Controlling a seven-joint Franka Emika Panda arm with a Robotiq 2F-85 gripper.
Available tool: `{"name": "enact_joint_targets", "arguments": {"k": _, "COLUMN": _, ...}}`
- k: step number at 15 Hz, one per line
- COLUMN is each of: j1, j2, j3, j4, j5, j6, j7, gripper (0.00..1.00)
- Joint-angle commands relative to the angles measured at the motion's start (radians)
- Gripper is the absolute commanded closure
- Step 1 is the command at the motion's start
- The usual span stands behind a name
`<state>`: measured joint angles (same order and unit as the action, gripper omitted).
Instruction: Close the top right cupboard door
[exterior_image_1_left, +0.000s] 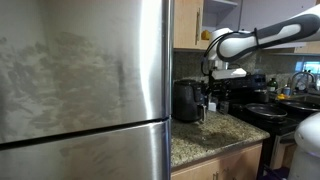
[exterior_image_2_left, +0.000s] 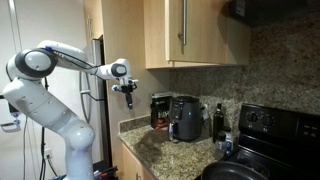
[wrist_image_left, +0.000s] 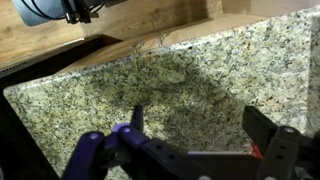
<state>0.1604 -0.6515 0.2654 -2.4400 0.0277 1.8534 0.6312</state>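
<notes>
Light-tan upper cupboards hang over the counter. In an exterior view the cupboard door (exterior_image_2_left: 205, 30) is a flat tan panel with a slim silver vertical bar handle (exterior_image_2_left: 183, 22). In an exterior view a pale grey-white surface (exterior_image_1_left: 222, 12) shows beside a tan panel (exterior_image_1_left: 187, 22); I cannot tell if it is the door's inner face. My gripper (exterior_image_2_left: 129, 98) hangs well below the cupboards, above the granite countertop (wrist_image_left: 200, 70). It also shows in an exterior view (exterior_image_1_left: 207, 95). In the wrist view the gripper (wrist_image_left: 200, 130) is open and empty.
A big stainless steel fridge (exterior_image_1_left: 80, 80) fills one side. A black air fryer (exterior_image_2_left: 186, 118), a small dark appliance (exterior_image_2_left: 160, 108) and a bottle (exterior_image_2_left: 218, 120) stand at the back of the counter. A black stove (exterior_image_2_left: 270, 135) adjoins the counter.
</notes>
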Motion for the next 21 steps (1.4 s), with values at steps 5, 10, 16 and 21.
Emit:
{"name": "enact_joint_targets", "arguments": {"k": 5, "j1": -0.087, "j2": -0.204, "j3": 0.025, "j4": -0.039, "j5": 0.003, "j6": -0.01, "j7": 0.173, "gripper": 0.0}}
{"name": "enact_joint_targets", "arguments": {"k": 10, "j1": -0.049, "j2": -0.514, "j3": 0.045, "j4": -0.082, "j5": 0.08, "j6": -0.193, "j7": 0.438, "gripper": 0.0}}
{"name": "enact_joint_targets", "arguments": {"k": 16, "j1": -0.083, "j2": -0.668, "j3": 0.097, "j4": -0.089, "j5": 0.113, "j6": -0.208, "j7": 0.459, "gripper": 0.0}}
{"name": "enact_joint_targets", "arguments": {"k": 21, "j1": -0.205, "j2": -0.826, "j3": -0.019, "j4": -0.047, "j5": 0.05, "j6": -0.216, "j7": 0.529, "gripper": 0.0}}
